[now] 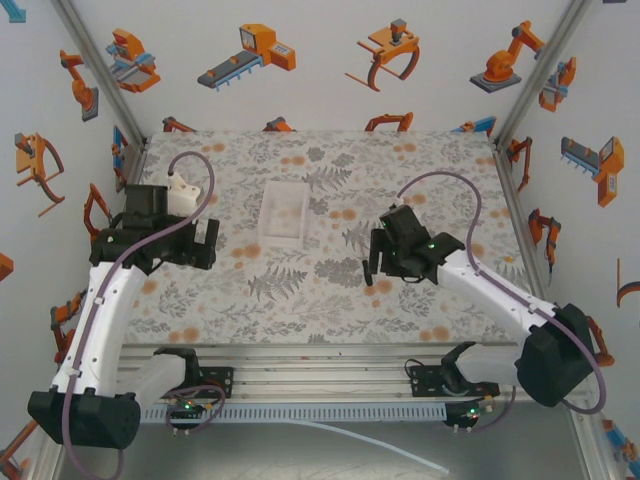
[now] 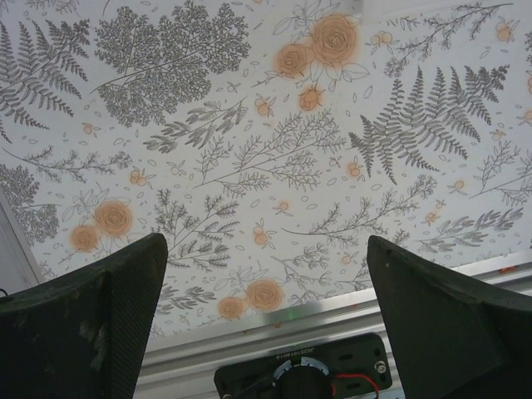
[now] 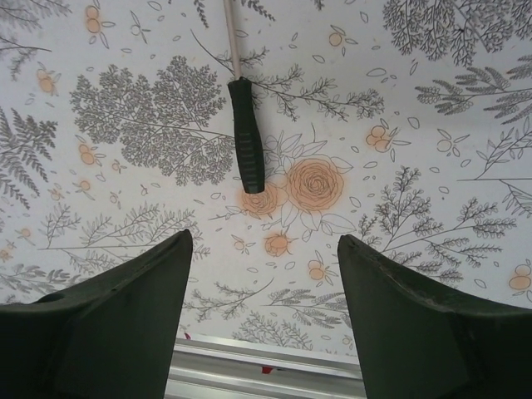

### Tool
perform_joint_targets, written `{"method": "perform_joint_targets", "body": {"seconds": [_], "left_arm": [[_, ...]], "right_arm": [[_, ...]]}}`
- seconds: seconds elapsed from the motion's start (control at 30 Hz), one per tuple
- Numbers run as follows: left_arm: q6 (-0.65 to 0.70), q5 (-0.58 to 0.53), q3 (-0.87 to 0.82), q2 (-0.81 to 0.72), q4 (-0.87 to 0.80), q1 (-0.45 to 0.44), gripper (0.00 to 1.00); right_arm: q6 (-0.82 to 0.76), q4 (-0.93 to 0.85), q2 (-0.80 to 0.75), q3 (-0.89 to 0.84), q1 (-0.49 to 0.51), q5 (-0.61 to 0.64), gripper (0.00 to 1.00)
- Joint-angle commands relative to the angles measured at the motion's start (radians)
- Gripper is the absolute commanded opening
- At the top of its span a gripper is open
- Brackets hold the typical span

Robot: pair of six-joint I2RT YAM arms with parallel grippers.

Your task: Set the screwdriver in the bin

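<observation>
Screwdriver (image 3: pixel 248 137) is laid flat on the desk (image 1: pixel 300 300). Bin (image 1: pixel 283 213) is set off to the left of the right gripper (image 3: pixel 264 239), farther up the desk. That gripper and the left gripper (image 2: pixel 266 241) are both spread wide and empty. The slim handle could be rolled aside if a finger clips it off-centre. It is found just beyond the right gripper, handle nearest, long axis pointing away.

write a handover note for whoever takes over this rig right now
Left gripper: open, empty, above the floral-patterned table.
Right gripper: open, empty, facing the screwdriver.
Slim black-handled screwdriver with a thin pale shaft: lying on the table just ahead of the right gripper, not gripped.
Small rectangular translucent white plastic bin: mid-table, looks empty.
Done: nothing placed yet.
Left: grasp the screwdriver, carry it to the bin, release.
</observation>
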Motion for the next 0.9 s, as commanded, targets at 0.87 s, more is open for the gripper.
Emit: {"method": "perform_joint_targets", "body": {"seconds": [0.87], "left_arm": [[-0.012, 0.009, 0.000, 0.042, -0.037, -0.005, 0.97]], "right_arm": [[0.036, 0.008, 0.468, 0.191, 0.089, 0.118, 0.45]]}}
